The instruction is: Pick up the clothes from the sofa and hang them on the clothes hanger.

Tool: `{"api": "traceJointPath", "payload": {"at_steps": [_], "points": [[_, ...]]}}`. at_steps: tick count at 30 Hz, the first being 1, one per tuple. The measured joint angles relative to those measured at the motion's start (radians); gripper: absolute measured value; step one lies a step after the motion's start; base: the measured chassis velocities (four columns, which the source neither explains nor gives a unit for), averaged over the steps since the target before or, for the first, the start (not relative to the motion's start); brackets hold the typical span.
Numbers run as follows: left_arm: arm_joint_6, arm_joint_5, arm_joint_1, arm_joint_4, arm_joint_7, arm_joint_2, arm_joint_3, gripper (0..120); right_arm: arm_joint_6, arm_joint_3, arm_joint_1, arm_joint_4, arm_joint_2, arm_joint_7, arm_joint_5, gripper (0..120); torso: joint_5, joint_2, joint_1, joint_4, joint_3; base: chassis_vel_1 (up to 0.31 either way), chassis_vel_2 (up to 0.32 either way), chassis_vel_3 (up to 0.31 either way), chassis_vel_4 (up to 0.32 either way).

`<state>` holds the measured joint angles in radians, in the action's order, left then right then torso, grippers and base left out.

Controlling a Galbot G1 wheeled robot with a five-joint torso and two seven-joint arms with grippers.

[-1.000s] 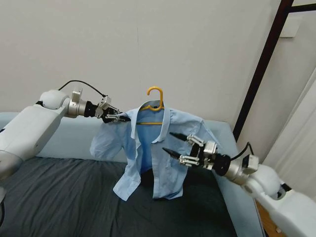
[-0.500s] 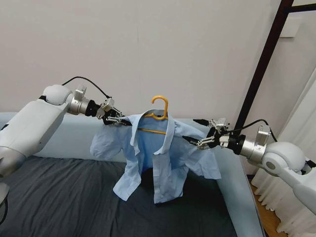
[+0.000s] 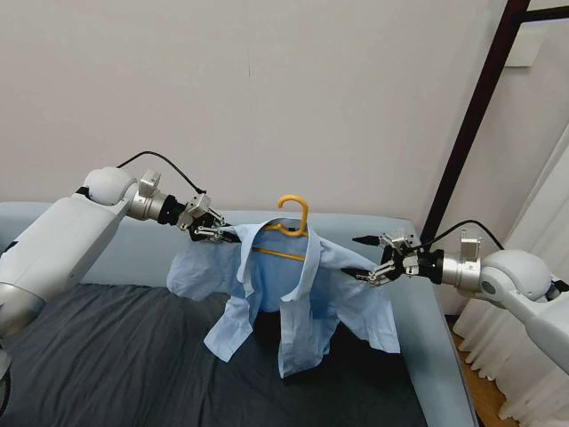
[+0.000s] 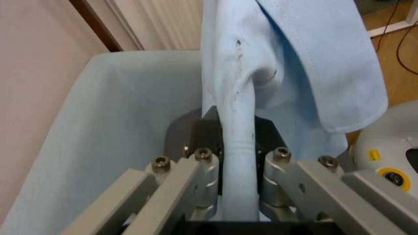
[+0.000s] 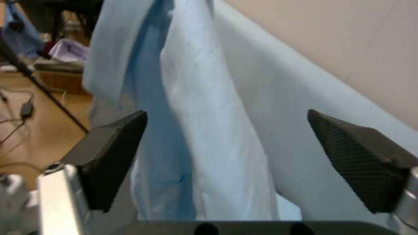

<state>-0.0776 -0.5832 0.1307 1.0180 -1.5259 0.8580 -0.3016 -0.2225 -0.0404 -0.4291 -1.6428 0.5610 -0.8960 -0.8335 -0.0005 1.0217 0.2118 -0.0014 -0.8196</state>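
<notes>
Light blue collared shirt (image 3: pixel 302 302) on a yellow plastic hanger (image 3: pixel 296 212) is spanning sideways.
Left gripper (image 3: pixel 212 233) is clamping one shoulder; right gripper (image 3: pixel 352 256), jaws apart, is facing the other.

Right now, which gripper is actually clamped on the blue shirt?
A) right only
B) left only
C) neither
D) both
B: the left gripper is closed on a fold of the blue shirt at one shoulder, while the right gripper has its fingers spread wide beside the other shoulder, not pinching the cloth.
</notes>
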Motion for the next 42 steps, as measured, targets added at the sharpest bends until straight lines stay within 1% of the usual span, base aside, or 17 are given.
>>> {"api": "traceJointPath", "payload": {"at_steps": [4,6,9,10,11,12,14,15,19,25,29,30,31,36,37,40,42], "points": [[0.000,0.009,-0.016,0.008,-0.001,0.016,0.000,6,-0.016,0.005,0.006,-0.001,0.004,-0.031,0.053,70,0.0000,0.000,0.000,0.0004,0.000,0.000,0.000,0.000,0.000],[0.000,0.010,-0.016,0.007,-0.001,0.019,0.000,6,-0.017,0.005,0.006,-0.001,0.005,-0.034,0.061,68,-0.0001,0.000,0.000,0.0004,0.000,0.000,0.000,0.000,0.000],[-0.001,0.016,-0.017,-0.002,-0.002,0.034,-0.003,6,-0.020,0.014,0.006,0.009,0.014,-0.058,0.113,53,0.0000,0.000,0.000,0.0003,0.000,0.000,0.000,0.000,0.000],[-0.001,0.016,-0.017,-0.002,-0.002,0.034,-0.003,6,-0.020,0.014,0.006,0.009,0.014,-0.058,0.113,53,0.0000,0.000,0.000,0.0003,0.000,0.000,0.000,0.000,0.000],[-0.002,0.019,-0.016,-0.005,-0.002,0.037,-0.004,6,-0.021,0.017,0.004,0.013,0.017,-0.064,0.122,49,0.0000,0.000,0.000,0.0002,0.000,0.000,0.000,0.000,0.000],[-0.004,0.022,-0.014,-0.012,-0.003,0.045,-0.005,6,-0.021,0.020,0.005,0.023,0.026,-0.083,0.138,36,0.0001,0.000,0.000,0.0002,0.000,0.000,0.000,0.000,0.000],[-0.008,0.023,-0.012,-0.023,-0.003,0.051,-0.005,6,-0.021,0.020,0.009,0.029,0.035,-0.101,0.143,22,-0.0001,0.000,0.000,0.0003,0.000,0.000,0.000,0.000,0.000],[-0.008,0.023,-0.012,-0.023,-0.003,0.051,-0.005,6,-0.021,0.020,0.009,0.029,0.035,-0.101,0.143,22,-0.0001,0.000,0.000,0.0003,0.000,0.000,0.000,0.000,0.000],[-0.020,0.026,-0.010,-0.042,-0.003,0.059,-0.004,6,-0.021,0.019,0.009,0.035,0.044,-0.103,0.141,7,-0.0001,0.000,0.000,0.0003,0.000,0.000,0.000,0.000,0.000],[-0.066,0.014,-0.010,-0.068,-0.003,0.069,-0.006,6,-0.021,0.018,0.009,0.044,0.048,-0.117,0.117,7,-0.0001,0.000,0.000,0.0003,0.000,0.000,0.000,0.000,0.000],[-0.167,-0.045,0.015,-0.119,-0.003,0.082,-0.026,21,-0.023,0.026,0.009,0.049,0.045,-0.130,0.096,7,0.0001,0.000,0.000,0.0003,0.000,0.000,0.000,0.000,0.000],[-0.206,-0.081,0.027,-0.141,-0.003,0.083,-0.036,27,-0.024,0.031,0.008,0.051,0.038,-0.131,0.082,7,-0.0001,0.000,0.000,0.0001,0.000,0.000,0.000,0.000,0.000],[-0.206,-0.081,0.027,-0.141,-0.003,0.083,-0.036,27,-0.024,0.031,0.008,0.051,0.038,-0.131,0.082,7,-0.0001,0.000,0.000,0.0001,0.000,0.000,0.000,0.000,0.000],[-0.303,-0.240,0.069,-0.214,-0.003,0.067,-0.057,50,-0.047,0.049,0.001,0.055,0.007,-0.113,-0.013,7,0.0000,0.000,0.000,0.0001,0.000,0.000,0.000,0.000,0.000],[-0.303,-0.240,0.069,-0.214,-0.003,0.067,-0.057,50,-0.047,0.049,0.001,0.055,0.007,-0.113,-0.013,7,0.0000,0.000,0.000,0.0001,0.000,0.000,0.000,0.000,0.000],[-0.321,-0.406,0.081,-0.242,-0.003,0.041,-0.067,61,-0.075,0.069,-0.009,0.041,-0.010,-0.052,-0.090,7,0.0000,0.000,0.000,0.0003,0.000,0.000,0.000,0.000,0.000],[-0.295,-0.514,0.071,-0.236,0.004,0.017,-0.059,69,-0.092,0.079,-0.015,0.024,-0.020,0.008,-0.139,7,0.0000,0.000,0.000,0.0002,0.000,0.000,0.000,0.000,0.000]]}}
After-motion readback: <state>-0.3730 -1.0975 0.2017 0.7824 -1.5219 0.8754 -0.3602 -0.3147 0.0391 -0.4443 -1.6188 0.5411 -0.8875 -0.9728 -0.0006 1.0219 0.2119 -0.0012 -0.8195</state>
